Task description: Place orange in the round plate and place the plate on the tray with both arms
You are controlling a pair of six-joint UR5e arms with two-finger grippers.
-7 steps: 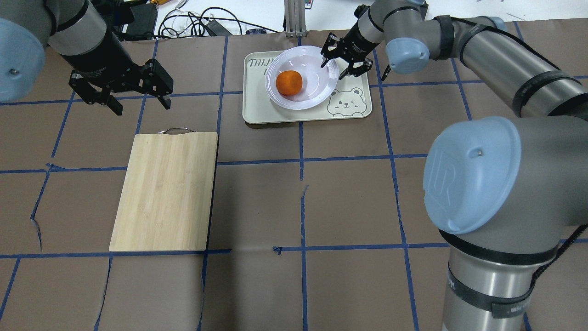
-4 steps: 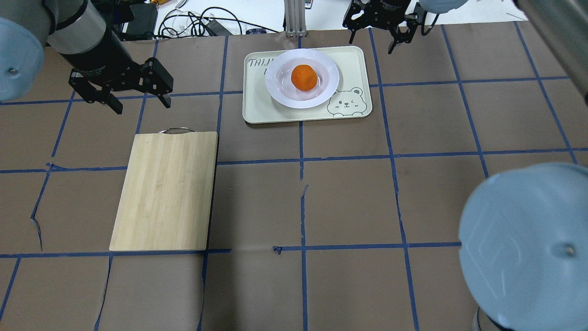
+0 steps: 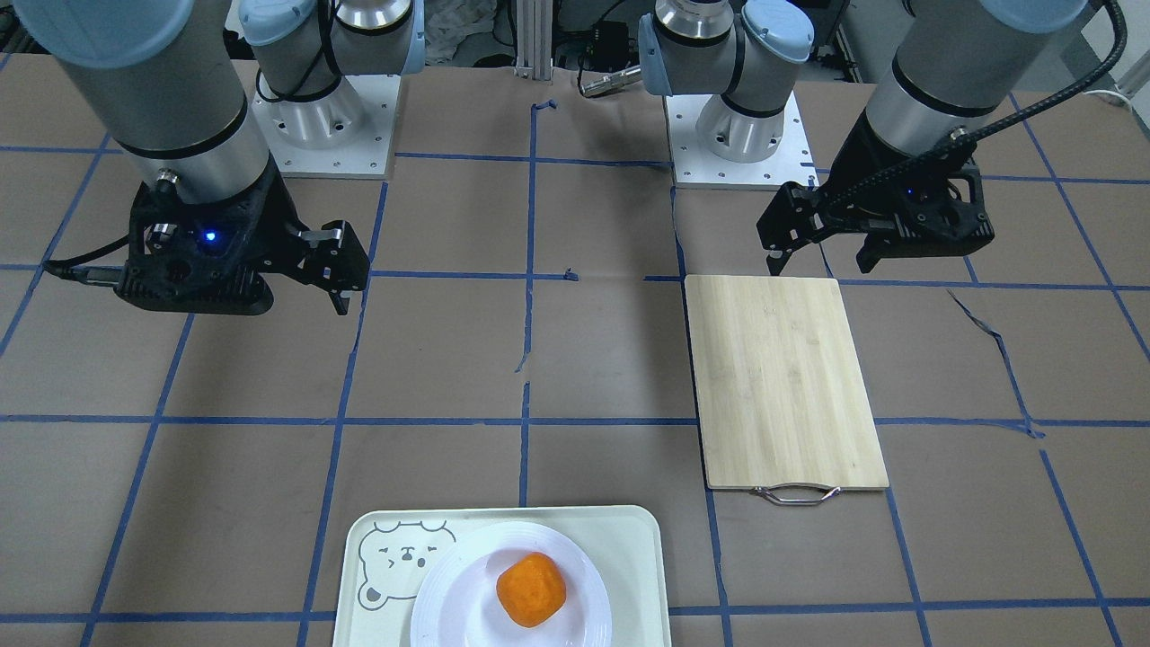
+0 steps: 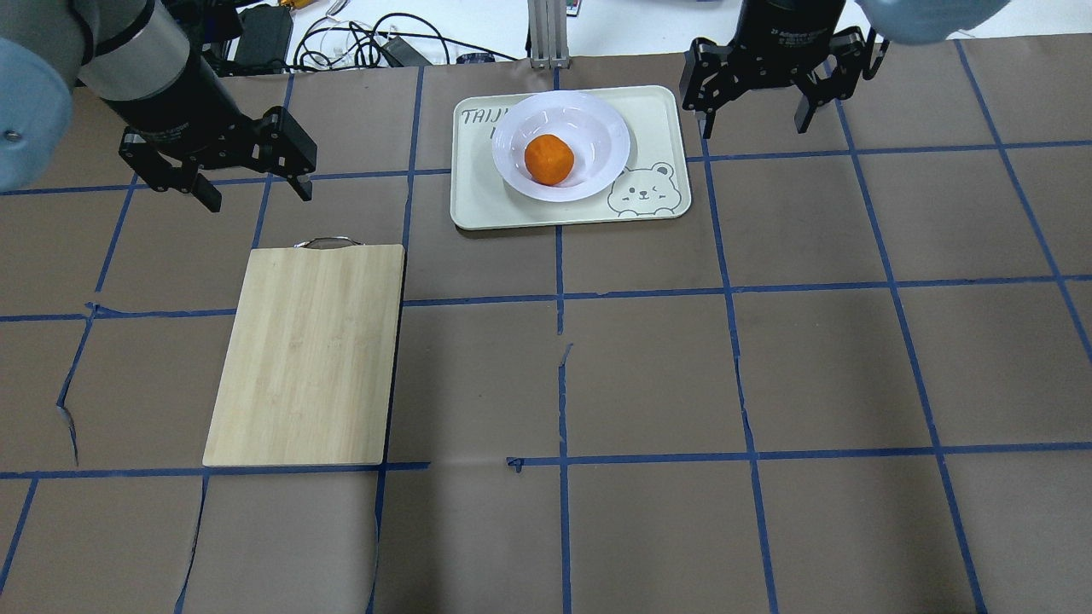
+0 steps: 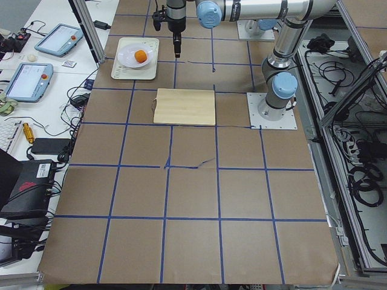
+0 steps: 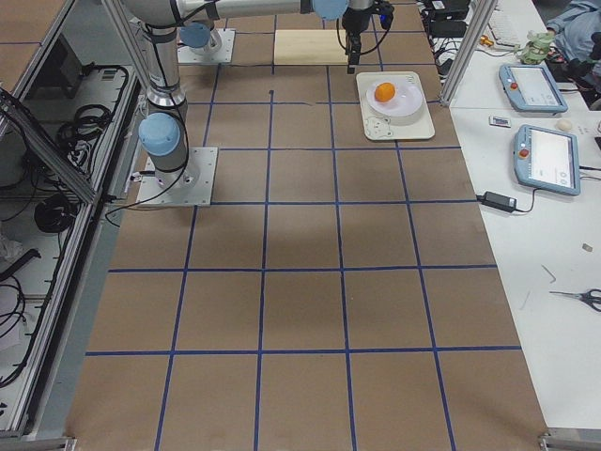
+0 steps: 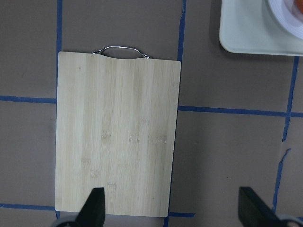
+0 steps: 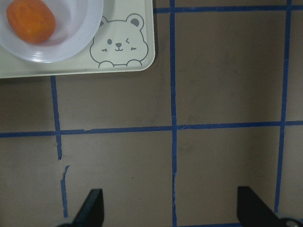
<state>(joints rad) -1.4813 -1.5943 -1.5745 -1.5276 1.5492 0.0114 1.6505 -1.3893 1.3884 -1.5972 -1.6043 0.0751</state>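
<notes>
The orange [image 4: 548,159] lies in the well of the round plate [image 4: 610,141], and the plate rests on the tray [image 4: 479,205] at the table's far middle. Raised to the right of the tray, my right gripper [image 4: 754,126] is open and empty, clear of the plate. My left gripper [image 4: 256,196] hangs open and empty to the tray's left, above the far end of the cutting board. The right wrist view catches the orange [image 8: 31,20], the plate [image 8: 80,45] and the tray's bear corner [image 8: 142,61] at its top left, with the open fingers low in the frame.
A bamboo cutting board [image 4: 309,354] with a metal handle lies on the left half of the table, under the left wrist camera [image 7: 118,137]. Cables and devices sit beyond the far edge [image 4: 358,43]. Brown paper with blue tape lines covers the table.
My right gripper has left the plate's right rim and drawn back to the right of the tray. The orange rolled about in the plate. The left gripper barely moved.
</notes>
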